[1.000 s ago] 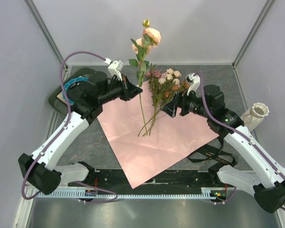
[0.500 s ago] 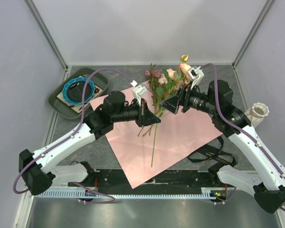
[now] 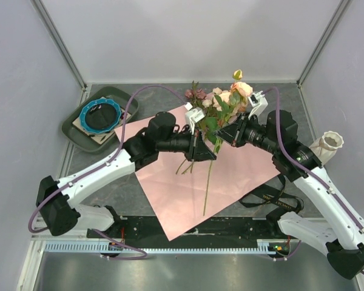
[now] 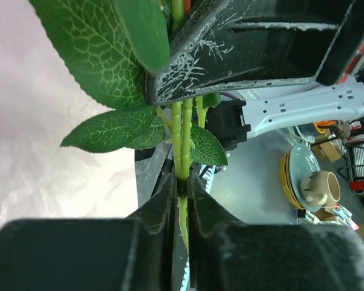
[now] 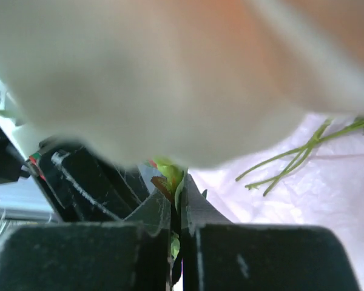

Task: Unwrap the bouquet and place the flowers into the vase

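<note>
The unwrapping is looking done: the pink paper (image 3: 224, 176) is lying spread flat on the table (image 3: 130, 197), and a black ribbon (image 3: 264, 199) is lying loose at its right edge. Most of the flowers (image 3: 201, 97) are lying in a bunch on the far part of the sheet, their thin stems (image 3: 187, 165) trailing back toward the arms' bases.

One long stem (image 3: 207, 188) topped by a peach rose (image 3: 242, 89) is being held up above the paper, between the two arms. The left end effector (image 3: 209, 153) is pinching it, fingers pressed tight on the green, as its own wrist view is showing plainly. The right end effector (image 3: 221, 137) is pinching the same stem just above, almost touching the left one. To me this is looking like a handover from left to right.

The vase (image 3: 329, 143) is sitting well off at the right side of the table, behind the right arm, and nothing is standing in it as far as I can see. So nearly all the placing is remaining: this flower first, then the whole bunch.
</note>
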Motion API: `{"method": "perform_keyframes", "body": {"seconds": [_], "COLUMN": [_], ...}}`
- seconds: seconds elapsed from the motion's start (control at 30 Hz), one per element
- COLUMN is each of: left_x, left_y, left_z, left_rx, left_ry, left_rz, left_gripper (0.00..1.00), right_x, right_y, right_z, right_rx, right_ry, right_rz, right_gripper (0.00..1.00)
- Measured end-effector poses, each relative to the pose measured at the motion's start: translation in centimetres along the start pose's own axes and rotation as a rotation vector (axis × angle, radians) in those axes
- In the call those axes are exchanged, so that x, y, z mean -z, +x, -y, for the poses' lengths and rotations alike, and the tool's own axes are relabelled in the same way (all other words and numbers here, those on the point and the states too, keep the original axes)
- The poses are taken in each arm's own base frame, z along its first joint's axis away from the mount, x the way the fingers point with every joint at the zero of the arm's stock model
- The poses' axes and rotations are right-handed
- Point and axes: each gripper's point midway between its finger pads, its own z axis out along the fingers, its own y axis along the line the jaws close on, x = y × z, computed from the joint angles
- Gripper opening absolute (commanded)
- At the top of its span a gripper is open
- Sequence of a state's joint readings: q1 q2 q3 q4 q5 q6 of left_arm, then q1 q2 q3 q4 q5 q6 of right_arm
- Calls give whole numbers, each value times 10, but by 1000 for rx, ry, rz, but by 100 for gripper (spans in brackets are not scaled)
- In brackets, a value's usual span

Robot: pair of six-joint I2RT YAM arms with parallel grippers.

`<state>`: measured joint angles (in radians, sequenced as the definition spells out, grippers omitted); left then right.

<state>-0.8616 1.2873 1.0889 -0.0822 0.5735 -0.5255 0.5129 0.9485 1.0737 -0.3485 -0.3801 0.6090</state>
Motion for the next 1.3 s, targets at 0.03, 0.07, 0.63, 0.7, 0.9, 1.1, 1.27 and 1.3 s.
{"method": "perform_keyframes", "body": {"seconds": [0.03, 0.07, 0.63, 0.7, 0.9, 1.1, 1.27, 1.3], "left_x": [-3, -5, 63, 61, 59, 59, 62, 63], "left_y": [-2, -4, -8, -2, 11, 17, 17, 16], "left_z": [-3, -5, 44, 38, 28, 25, 28, 29], "left_rx": [11, 19, -54, -45, -25, -17, -23, -25], "left_ry": [-14, -29, 10, -7, -28, -35, -30, -29], "left_rz": [-12, -20, 87, 69, 34, 23, 30, 34], "left_gripper": [34, 54, 74, 74, 73, 73, 73, 73], "right_x": [0, 1, 280, 293, 275, 244, 258, 265], "right_y": [-2, -4, -266, -272, -286, -290, -297, -298], "right_z": [4, 8, -18, -15, 2, 36, 63, 67], "right_rx": [-1, 0, 369, 412, 575, 702, 712, 702], "right_ry": [25, 48, 1073, 1183, 1409, 1568, 1672, 1692], "right_rz": [13, 24, 958, 979, 918, 828, 833, 847], "right_gripper": [0, 0, 0, 0, 0, 0, 0, 0]}}
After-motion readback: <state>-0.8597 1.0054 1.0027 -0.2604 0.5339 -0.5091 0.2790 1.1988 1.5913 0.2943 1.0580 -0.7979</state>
